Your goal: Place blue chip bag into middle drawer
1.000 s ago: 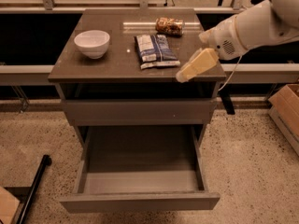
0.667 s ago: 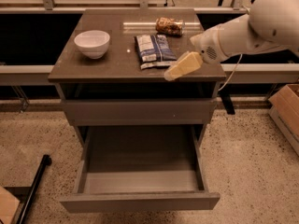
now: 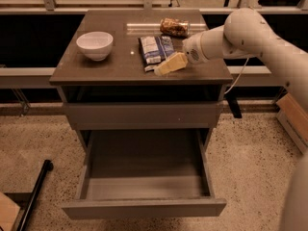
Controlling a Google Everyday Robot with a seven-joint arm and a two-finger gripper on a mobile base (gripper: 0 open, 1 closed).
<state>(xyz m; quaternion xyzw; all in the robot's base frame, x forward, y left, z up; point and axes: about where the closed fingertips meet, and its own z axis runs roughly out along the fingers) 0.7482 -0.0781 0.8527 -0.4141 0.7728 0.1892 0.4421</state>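
Note:
The blue chip bag (image 3: 155, 50) lies flat on the cabinet top (image 3: 106, 66), right of centre. My gripper (image 3: 166, 66) comes in from the right on a white arm (image 3: 240, 32). It is low over the top at the bag's near right corner, overlapping the bag's edge. The middle drawer (image 3: 144, 208) is pulled out below the cabinet and its box shows nothing inside.
A white bowl (image 3: 95, 44) stands on the left of the top. A brown-gold snack packet (image 3: 174, 27) lies at the back right. A shallower drawer front (image 3: 139, 114) above the open drawer is closed. A black pole (image 3: 33, 201) lies on the floor at left, and a cardboard box (image 3: 293, 114) at right.
My gripper has moved left across the cabinet top, from over the top's front right corner to the bag's near right corner. The bag, bowl and drawer have not moved.

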